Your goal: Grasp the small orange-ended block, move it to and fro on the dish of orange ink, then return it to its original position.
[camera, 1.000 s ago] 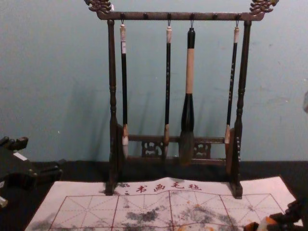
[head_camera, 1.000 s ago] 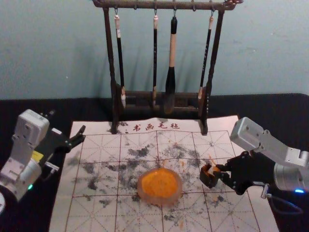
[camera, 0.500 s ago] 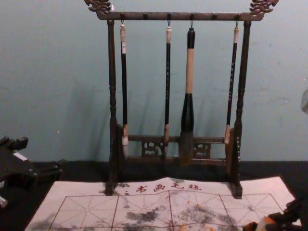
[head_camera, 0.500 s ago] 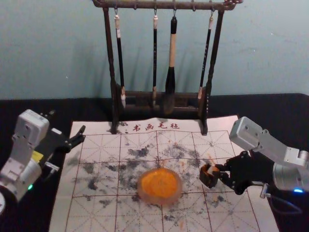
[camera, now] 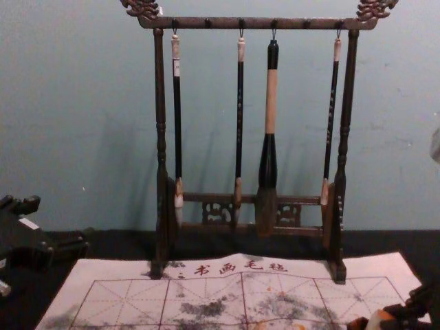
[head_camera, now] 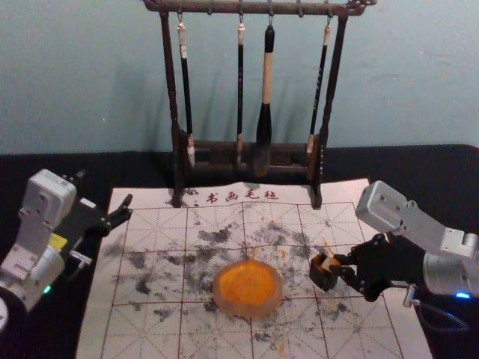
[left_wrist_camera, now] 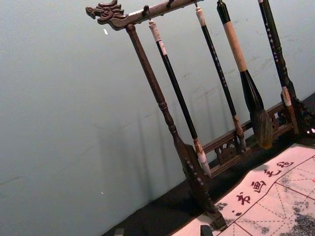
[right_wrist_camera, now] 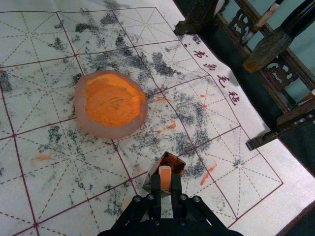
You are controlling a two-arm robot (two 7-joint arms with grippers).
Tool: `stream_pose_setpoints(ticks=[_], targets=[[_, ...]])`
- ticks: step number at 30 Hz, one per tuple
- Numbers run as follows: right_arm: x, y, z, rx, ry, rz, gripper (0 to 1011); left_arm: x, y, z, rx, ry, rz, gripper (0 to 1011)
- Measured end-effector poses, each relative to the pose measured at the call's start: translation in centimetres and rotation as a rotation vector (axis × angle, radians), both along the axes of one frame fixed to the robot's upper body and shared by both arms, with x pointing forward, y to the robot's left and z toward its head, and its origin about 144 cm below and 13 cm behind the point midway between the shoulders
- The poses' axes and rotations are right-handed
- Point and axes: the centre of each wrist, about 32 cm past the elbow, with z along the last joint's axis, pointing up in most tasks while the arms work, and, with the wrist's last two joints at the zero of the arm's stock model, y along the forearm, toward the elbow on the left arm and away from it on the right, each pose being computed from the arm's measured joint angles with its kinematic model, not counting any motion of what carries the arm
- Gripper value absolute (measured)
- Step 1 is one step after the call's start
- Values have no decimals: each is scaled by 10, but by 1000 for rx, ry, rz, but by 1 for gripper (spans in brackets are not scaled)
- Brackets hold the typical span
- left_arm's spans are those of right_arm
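My right gripper [head_camera: 345, 268] reaches in from the right in the head view, at a small dark box with orange stains [head_camera: 323, 277]. From the right wrist view, the gripper [right_wrist_camera: 165, 184] is shut on the small pale block [right_wrist_camera: 165, 169] with an orange end, one finger along each side. That block stands at the open box [right_wrist_camera: 173, 160]; how deep it sits inside I cannot tell. The round dish of orange ink [head_camera: 248, 287] lies on the mat, left of the box and apart from it. Parked at the left, my left gripper [head_camera: 104, 189] is open, also in its wrist view [left_wrist_camera: 162, 231].
A dark wooden brush stand [head_camera: 247, 146] with several hanging brushes rises behind the ink dish, at the mat's far edge. The ink-stained white mat [head_camera: 150, 330] with a red grid lies over the black table [head_camera: 434, 170].
In the chest view, my right gripper and the block have hardly moved since a second ago. The left arm, dish and brush stand look unmoved.
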Motion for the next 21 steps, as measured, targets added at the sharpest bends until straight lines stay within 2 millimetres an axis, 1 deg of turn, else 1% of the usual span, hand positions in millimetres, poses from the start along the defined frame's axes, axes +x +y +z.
stream_pose_setpoints(ticks=[5,8,10,11,12,13,16,17,19,21], targets=[[0,0,0,0,0,0,92,0,0,0,0,0,0,1001],[0,0,0,-1,1,0,126,0,0,0,0,0,0,1001],[0,0,0,-1,1,0,202,0,0,0,0,0,0,1001],[0,0,0,-1,1,0,222,0,0,0,0,0,0,1001],[0,0,0,-1,1,0,278,0,0,0,0,0,0,1001],[0,0,0,-1,1,0,278,0,0,0,0,0,0,1002],[0,0,0,-1,1,0,359,0,0,0,0,0,0,1001],[0,0,0,-1,1,0,419,0,0,0,0,0,0,1001],[0,0,0,-1,1,0,457,0,0,0,0,0,0,1001],[0,0,0,-1,1,0,542,0,0,0,0,0,0,1001]])
